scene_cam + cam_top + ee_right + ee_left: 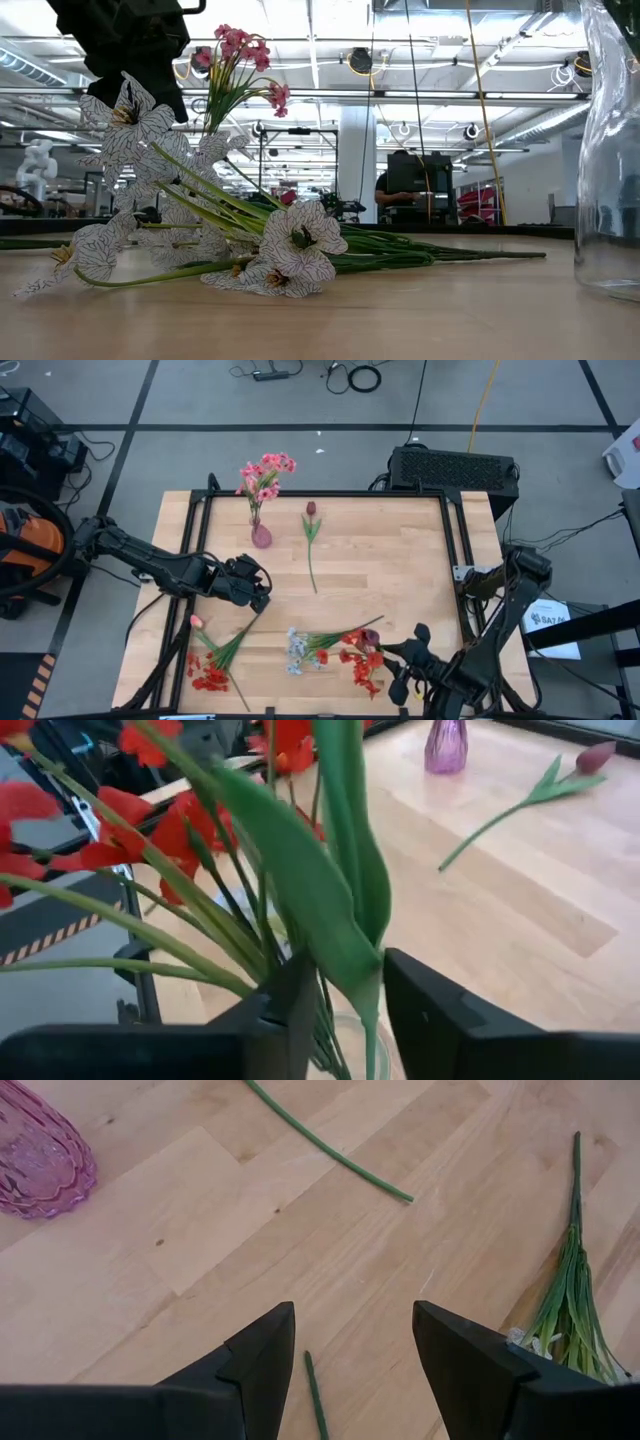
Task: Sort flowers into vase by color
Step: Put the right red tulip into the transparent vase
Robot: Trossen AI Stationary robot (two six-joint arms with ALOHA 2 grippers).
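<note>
The pink-purple vase (261,536) (40,1160) (446,744) stands near the table's far edge with a pink cluster (266,472) (238,55) in it. A maroon tulip (311,530) (560,775) lies flat beside it. My left gripper (257,590) (352,1355) hovers open over bare wood and a stem end (316,1400). A pink bud (196,621) and a red cluster (208,675) lie near the left front. The pale blue-white bunch (295,650) (200,240) lies at the front. My right gripper (402,660) (350,1005) is part open around a maroon tulip's stem. My right gripper has green stems and a broad leaf (345,955) of the maroon tulip between its two fingers, low on the stems. The red heads and a dark maroon tulip (371,636) stick out beyond the fingers toward the table's left. The bundle is up off the table.
A clear glass vase (610,150) stands close to the low camera, at the table's near edge. A clear rim (345,1040) shows just under my right fingers. Bare wood lies in the table's middle and right. A black frame runs round the table (330,493).
</note>
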